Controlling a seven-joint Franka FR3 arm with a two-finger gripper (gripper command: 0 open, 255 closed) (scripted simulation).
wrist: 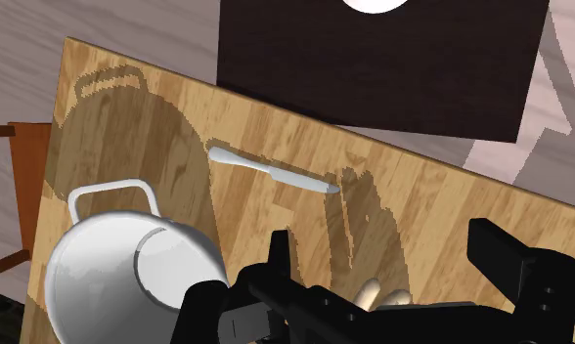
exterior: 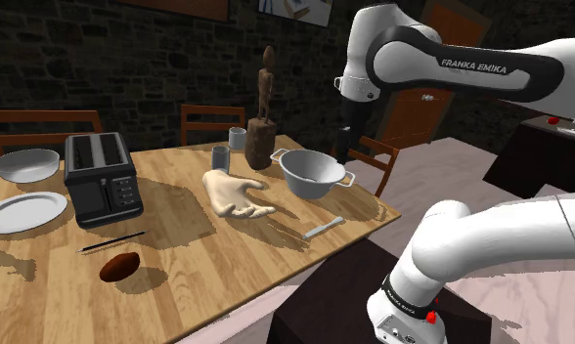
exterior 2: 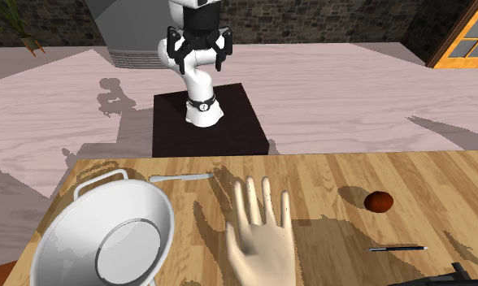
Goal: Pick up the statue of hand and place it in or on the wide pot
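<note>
Approach phase: gripper (wrist: 383, 249) hangs spread and empty near hand statue (exterior: 235, 193); next I must lower, clasp it, then wide pot (exterior: 311, 182).

statue of hand (wrist: 372, 290) mostly out of sight behind the gripper (wrist: 381, 244)

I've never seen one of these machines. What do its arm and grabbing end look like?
The arm is made of smooth, rounded white segments with dark bands at the joints; one band carries the white lettering FRANKA EMIKA. A small red dot sits near its base. The gripper is all black, with two blocky fingers.
</note>
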